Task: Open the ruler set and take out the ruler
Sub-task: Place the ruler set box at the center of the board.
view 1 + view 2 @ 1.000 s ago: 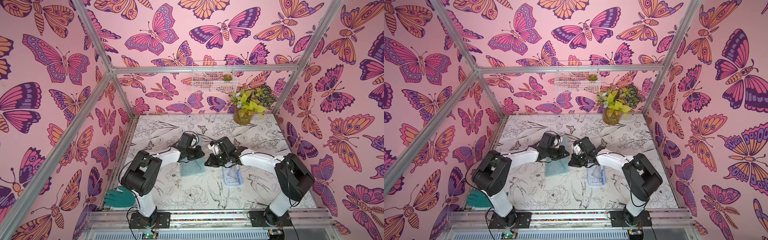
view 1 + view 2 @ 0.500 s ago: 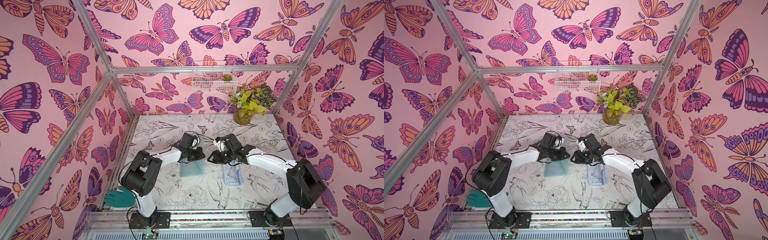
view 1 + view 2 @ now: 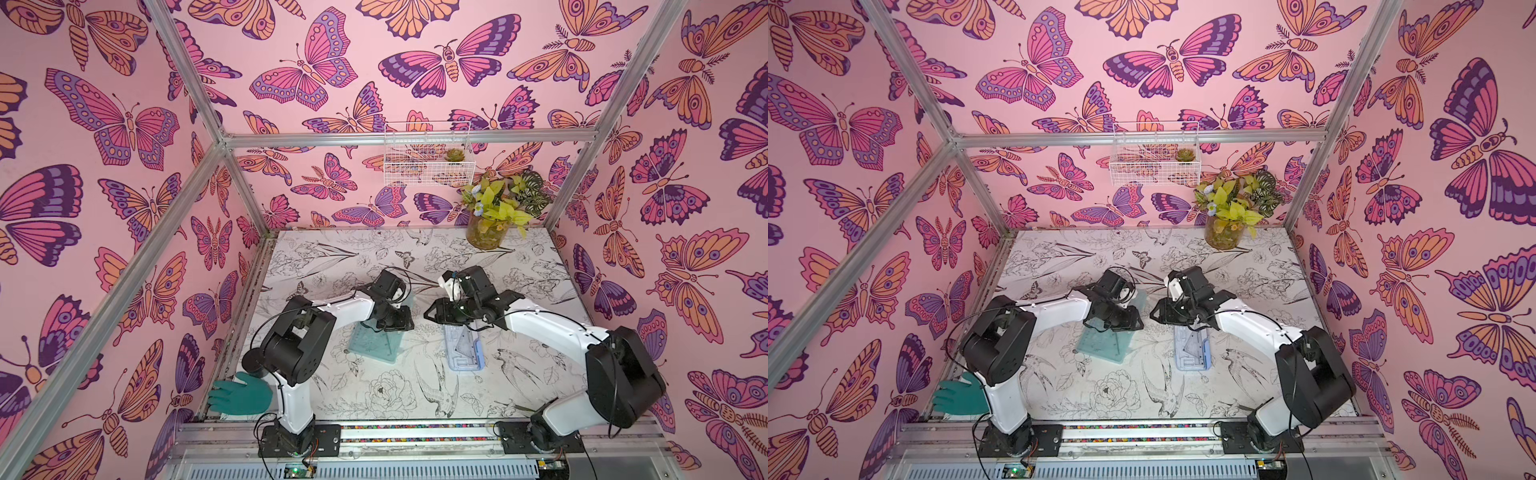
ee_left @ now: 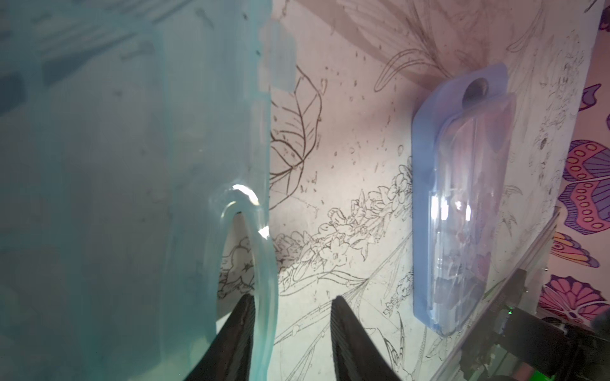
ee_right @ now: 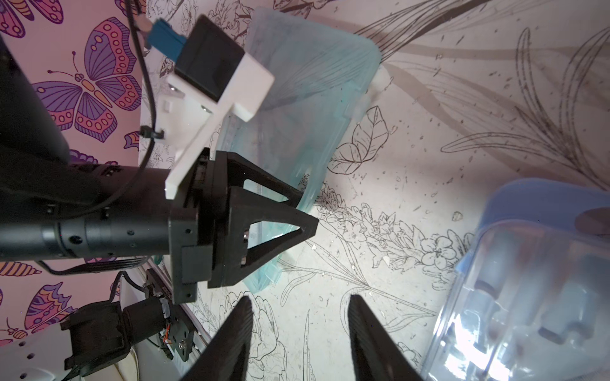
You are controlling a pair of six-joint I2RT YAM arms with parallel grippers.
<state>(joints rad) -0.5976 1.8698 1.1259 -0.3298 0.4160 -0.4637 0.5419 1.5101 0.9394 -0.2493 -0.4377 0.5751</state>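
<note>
A: Okay, left gripper [image 4: 292, 298] first: jaws?
B: Spread, nothing pinched. Only the table [image 4: 346, 158] and the teal case's rim showed in the gap.
A: Where was the teal ruler case [image 4: 115, 165]?
B: Partly in the gap, the rest outside, beyond one left finger [image 4: 239, 333]. Its rim at the rounded hang slot ran along the inner side of that fingertip. Touching or not, couldn't tell.
A: And the blue ruler case [image 4: 462, 214]?
B: Beyond the other left finger, well apart, flat on the table.
A: And the right gripper [image 5: 300, 298]?
B: Jaws apart too, empty, bare table between them. Blue case sat just outside one right finger. Teal case lay ahead of the tips, behind the left gripper.
A: Looks?
B: Teal one was translucent, flat, rectangular, with rounded corners. Blue one was narrower, with a blue backing, a round hang hole and a clear domed cover.
A: Contents?
B: Through the blue case's cover, a clear triangular set square [image 3: 465, 344] showed in a top view. The other pieces were too blurred to name. Teal case showed faint scale marks through the plastic. Open or shut, couldn't tell for either.
</note>
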